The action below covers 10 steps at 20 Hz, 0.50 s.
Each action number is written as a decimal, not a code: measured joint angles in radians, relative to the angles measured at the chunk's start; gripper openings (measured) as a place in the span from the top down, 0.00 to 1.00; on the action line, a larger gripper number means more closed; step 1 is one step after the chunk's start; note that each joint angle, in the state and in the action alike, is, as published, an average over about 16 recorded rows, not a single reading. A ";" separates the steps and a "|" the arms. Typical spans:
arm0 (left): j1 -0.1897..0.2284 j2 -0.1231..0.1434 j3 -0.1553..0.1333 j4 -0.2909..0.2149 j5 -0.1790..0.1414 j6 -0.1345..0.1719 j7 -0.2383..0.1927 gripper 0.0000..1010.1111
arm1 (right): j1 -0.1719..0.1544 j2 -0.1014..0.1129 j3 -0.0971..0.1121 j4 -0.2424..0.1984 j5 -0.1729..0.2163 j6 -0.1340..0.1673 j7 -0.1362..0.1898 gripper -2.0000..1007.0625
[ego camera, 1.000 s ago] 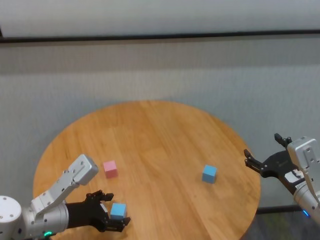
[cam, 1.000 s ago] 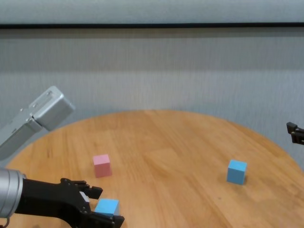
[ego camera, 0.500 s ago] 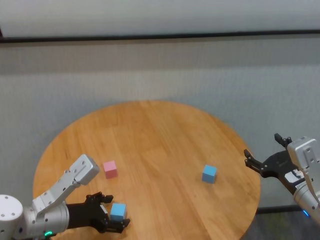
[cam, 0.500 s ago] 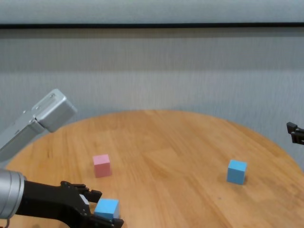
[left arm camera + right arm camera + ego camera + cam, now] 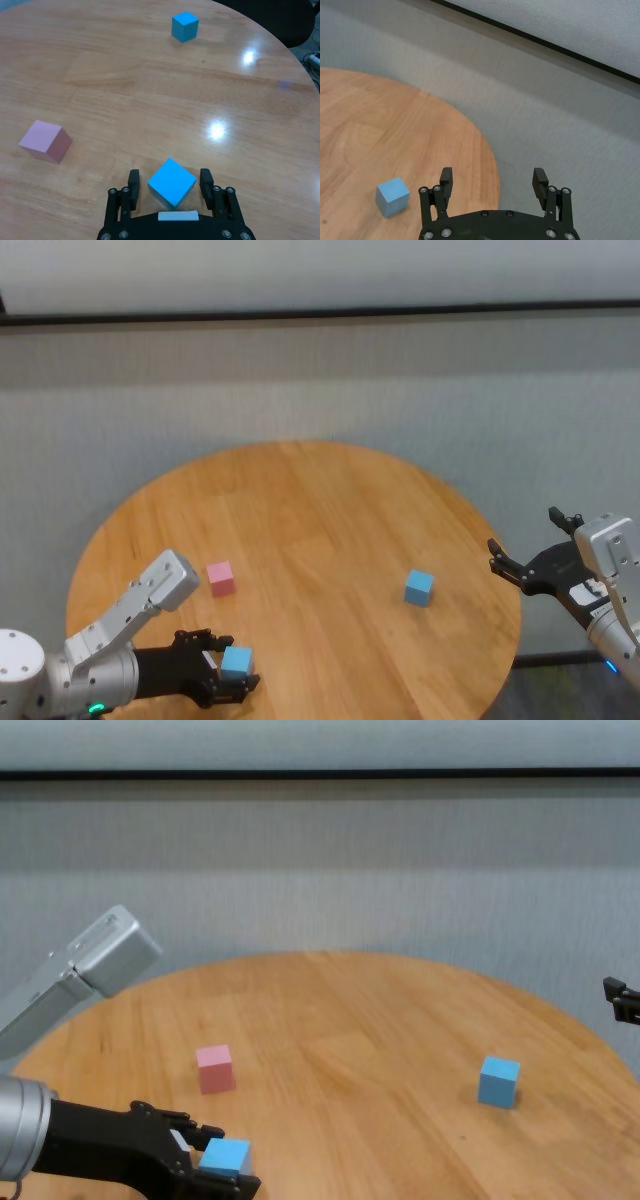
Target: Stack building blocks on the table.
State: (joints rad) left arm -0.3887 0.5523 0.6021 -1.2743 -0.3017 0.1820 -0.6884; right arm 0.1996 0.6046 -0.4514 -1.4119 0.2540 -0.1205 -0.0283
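The left gripper (image 5: 170,184) is sitting low at the near left edge of the table (image 5: 320,520), its fingers (image 5: 133,182) standing on either side of a blue block (image 5: 171,182); I cannot tell whether they are gripping it. The pink block (image 5: 220,577) is lying just beyond this gripper, further onto the table. The second blue block (image 5: 419,587) is resting well off to its right. The right gripper (image 5: 493,186) is hanging released past the table's right edge, that second block nearby.
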 joint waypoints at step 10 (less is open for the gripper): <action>0.002 0.003 0.002 -0.002 -0.006 -0.003 -0.001 0.40 | 0.000 0.000 0.000 0.000 0.000 0.000 0.000 0.00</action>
State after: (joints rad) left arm -0.3871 0.5551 0.6041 -1.2763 -0.3081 0.1793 -0.6890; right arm 0.1996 0.6046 -0.4515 -1.4119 0.2540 -0.1205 -0.0283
